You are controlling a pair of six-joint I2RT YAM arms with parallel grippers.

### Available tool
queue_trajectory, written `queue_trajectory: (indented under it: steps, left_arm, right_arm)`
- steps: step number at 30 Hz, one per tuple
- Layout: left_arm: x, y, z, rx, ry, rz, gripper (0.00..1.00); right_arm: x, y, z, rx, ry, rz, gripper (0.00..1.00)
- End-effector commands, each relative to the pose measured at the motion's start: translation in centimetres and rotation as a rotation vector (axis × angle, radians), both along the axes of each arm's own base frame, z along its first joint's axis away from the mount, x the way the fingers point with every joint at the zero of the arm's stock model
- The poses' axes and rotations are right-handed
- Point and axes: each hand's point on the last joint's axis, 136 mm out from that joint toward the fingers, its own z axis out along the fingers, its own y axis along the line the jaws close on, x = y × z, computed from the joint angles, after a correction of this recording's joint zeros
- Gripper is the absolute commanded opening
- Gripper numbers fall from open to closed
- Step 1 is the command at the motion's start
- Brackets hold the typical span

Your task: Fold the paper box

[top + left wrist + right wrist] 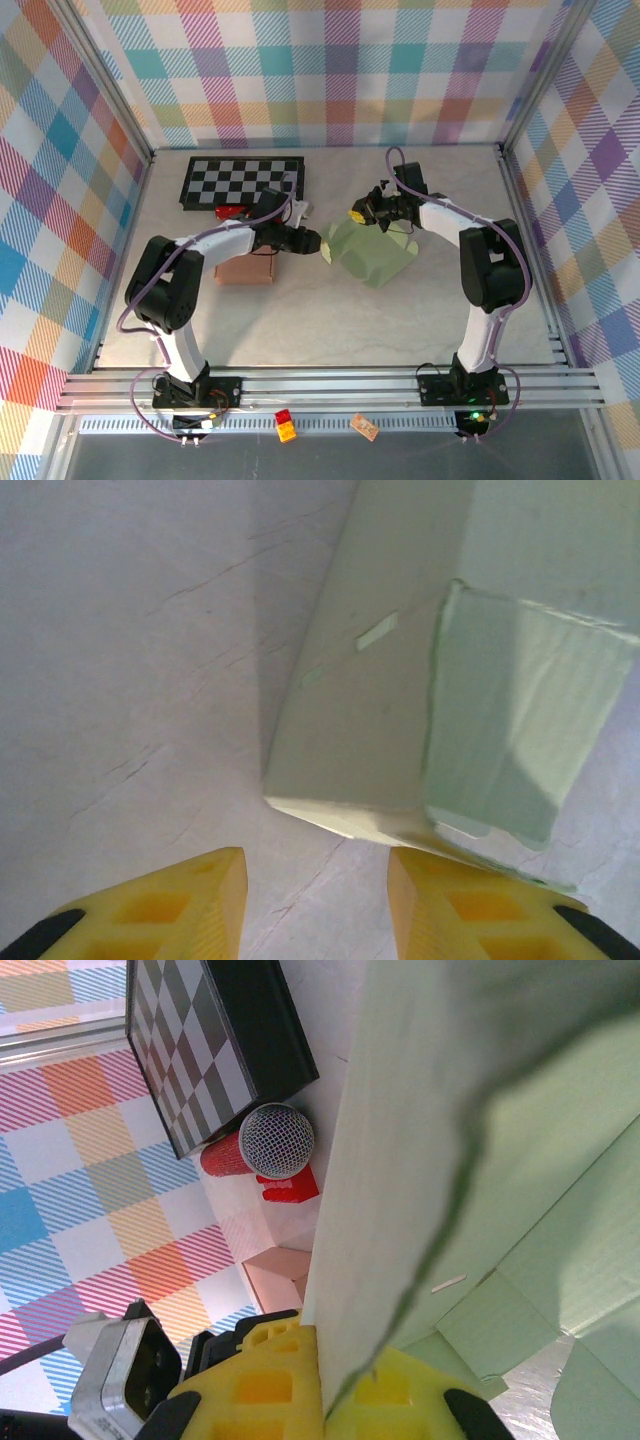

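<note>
The pale green paper box [370, 256] lies partly folded at mid-table, its flaps loose. My right gripper [362, 213] is at the box's far edge. In the right wrist view the yellow jaws [322, 1380] are shut on a thin upright panel of the box [400, 1160]. My left gripper [318, 243] sits at the box's left corner. In the left wrist view its yellow fingers [318, 900] stand open over bare table, and the box corner [340, 740] lies just ahead. The right finger [470, 905] is close under a drooping flap [510, 730].
A chessboard [243, 180] lies at the back left, with a red-handled microphone [232, 212] in front of it. A pink box [245, 270] sits under the left forearm. Small red, yellow and tan pieces [285, 425] lie on the front rail.
</note>
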Motion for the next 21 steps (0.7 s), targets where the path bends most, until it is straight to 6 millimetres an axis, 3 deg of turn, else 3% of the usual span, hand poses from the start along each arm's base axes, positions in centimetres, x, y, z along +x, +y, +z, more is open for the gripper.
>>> queue_trajectory:
  steps: [1, 7, 21]
  left_arm:
    - [0.2, -1.8, 1.1, -0.028, -0.061, -0.086, 0.41]
    - [-0.2, -3.0, 1.3, -0.011, -0.088, -0.128, 0.4]
    - [-0.6, -4.6, 0.9, 0.012, -0.128, -0.165, 0.27]
  right_arm:
    - [-0.6, -0.3, -1.8, -0.03, 0.029, 0.007, 0.0]
    - [-0.5, 0.0, -1.2, -0.011, 0.025, 0.003, 0.0]
    - [-0.8, 0.1, -0.8, 0.015, -0.041, 0.001, 0.0]
